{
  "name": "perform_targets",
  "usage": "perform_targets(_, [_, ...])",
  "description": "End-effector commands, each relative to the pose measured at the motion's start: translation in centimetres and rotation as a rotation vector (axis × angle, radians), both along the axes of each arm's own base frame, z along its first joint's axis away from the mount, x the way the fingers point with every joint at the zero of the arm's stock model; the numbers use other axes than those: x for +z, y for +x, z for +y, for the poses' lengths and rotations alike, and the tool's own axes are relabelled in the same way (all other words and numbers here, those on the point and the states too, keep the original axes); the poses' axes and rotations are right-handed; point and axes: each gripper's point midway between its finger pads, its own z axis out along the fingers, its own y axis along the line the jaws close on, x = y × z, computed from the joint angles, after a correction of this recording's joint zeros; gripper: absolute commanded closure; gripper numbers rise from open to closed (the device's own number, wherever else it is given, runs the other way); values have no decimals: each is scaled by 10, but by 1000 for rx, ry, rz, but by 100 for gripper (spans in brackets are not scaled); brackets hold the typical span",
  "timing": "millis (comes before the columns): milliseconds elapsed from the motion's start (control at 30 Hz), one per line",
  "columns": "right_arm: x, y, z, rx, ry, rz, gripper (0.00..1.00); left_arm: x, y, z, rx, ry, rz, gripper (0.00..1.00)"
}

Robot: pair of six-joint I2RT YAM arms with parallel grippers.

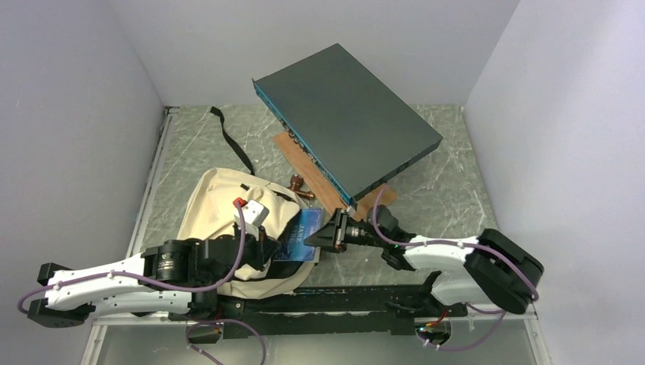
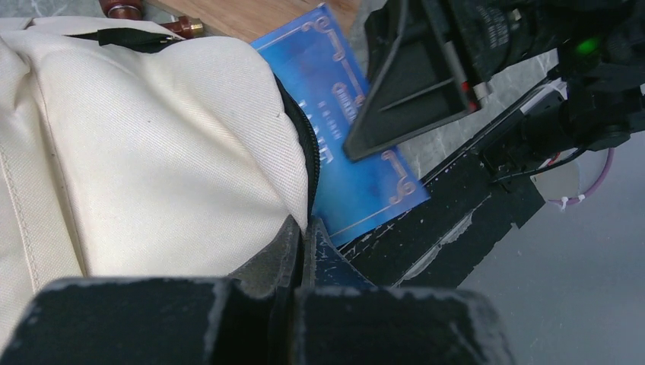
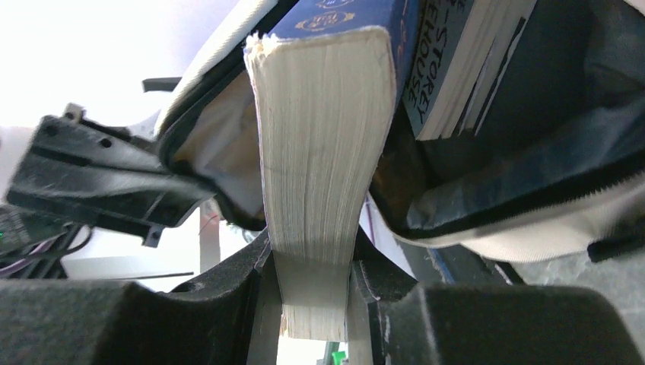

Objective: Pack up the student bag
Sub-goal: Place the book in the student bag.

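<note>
The cream student bag (image 1: 217,213) lies on its side at the near left with its zipped mouth facing right. My left gripper (image 2: 306,237) is shut on the cream edge of that mouth (image 2: 293,175). A thick blue book (image 1: 302,239) sticks partly out of the mouth, page edges (image 3: 319,152) toward the right wrist camera. Shut on its near end is my right gripper (image 3: 316,285), one finger on each cover. Another book (image 3: 449,61) with a blue spine shows inside the bag's dark lining (image 3: 532,152).
A big dark grey flat box (image 1: 346,122) rests tilted on a wooden board (image 1: 300,156) behind the bag. Copper fittings (image 1: 300,186) lie beside the board. A black strap (image 1: 232,141) trails toward the back wall. The arms' black base rail (image 1: 342,296) runs along the near edge.
</note>
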Motion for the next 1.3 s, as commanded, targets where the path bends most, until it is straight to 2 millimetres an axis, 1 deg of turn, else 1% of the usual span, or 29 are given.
perform_targets(0, [79,12,35,-44,241,-286,100,47,-7,-21,-61,-185,-12,100])
perform_targets(133, [65,21,56,-84,243,-318,100,44,-5,-15,-40,-194,-14,100])
perform_targets(200, [62,23,63,-100,273,-325,100,45,-5,-12,-34,-203,-12,100])
perform_targets(267, [49,26,69,-119,264,-301,100,45,-5,-10,-32,-205,-13,100])
perform_targets(333, [27,29,76,-121,216,-255,100,42,-4,-8,-24,-204,-13,100])
perform_targets(367, [17,30,78,-118,198,-228,95,41,-4,-8,-19,-204,-11,100])
perform_targets(400, [7,30,81,-111,188,-208,92,40,-4,-8,-17,-206,-8,100])
perform_targets(433, [7,28,83,-103,201,-203,89,40,-4,-8,-17,-208,-5,100])
perform_targets(467, [1,27,84,-100,199,-191,83,39,-4,-8,-18,-212,-3,100])
perform_targets(567, [-16,24,87,-78,171,-158,70,35,-4,-11,-21,-215,-4,100])
perform_targets(633, [-26,23,79,-89,135,-138,60,34,-4,-12,-20,-211,-1,100])
perform_targets(667, [-35,22,75,-91,95,-124,54,34,-5,-11,-20,-208,2,100])
perform_targets(700, [-45,19,73,-79,47,-116,45,35,-5,-11,-22,-204,5,100])
perform_targets(733, [-58,15,70,-57,-20,-106,40,35,-6,-10,-24,-198,6,100])
perform_targets(800, [-68,11,60,-50,-77,-106,30,34,-4,-9,-17,-193,2,100])
perform_targets(867, [-71,10,47,-64,-86,-101,25,34,-4,-8,-11,-197,0,100])
perform_targets(967, [-75,8,28,-94,-84,-84,24,35,-6,-9,-19,-207,15,100])
perform_targets(1000, [-74,9,25,-105,-78,-87,24,34,-6,-9,-20,-207,15,100])
perform_targets(1033, [-73,9,24,-108,-75,-90,24,33,-6,-10,-19,-206,14,100])
perform_targets(1100, [-69,8,30,-83,-64,-104,28,32,-6,-13,-21,-205,13,100])
perform_targets(1133, [-66,9,34,-73,-50,-114,32,32,-6,-15,-23,-203,14,100])
perform_targets(1233, [-56,14,44,-72,-6,-139,56,35,-7,-19,-43,-191,11,100])
perform_targets(1267, [-55,16,47,-68,0,-143,60,35,-7,-20,-46,-185,8,100])
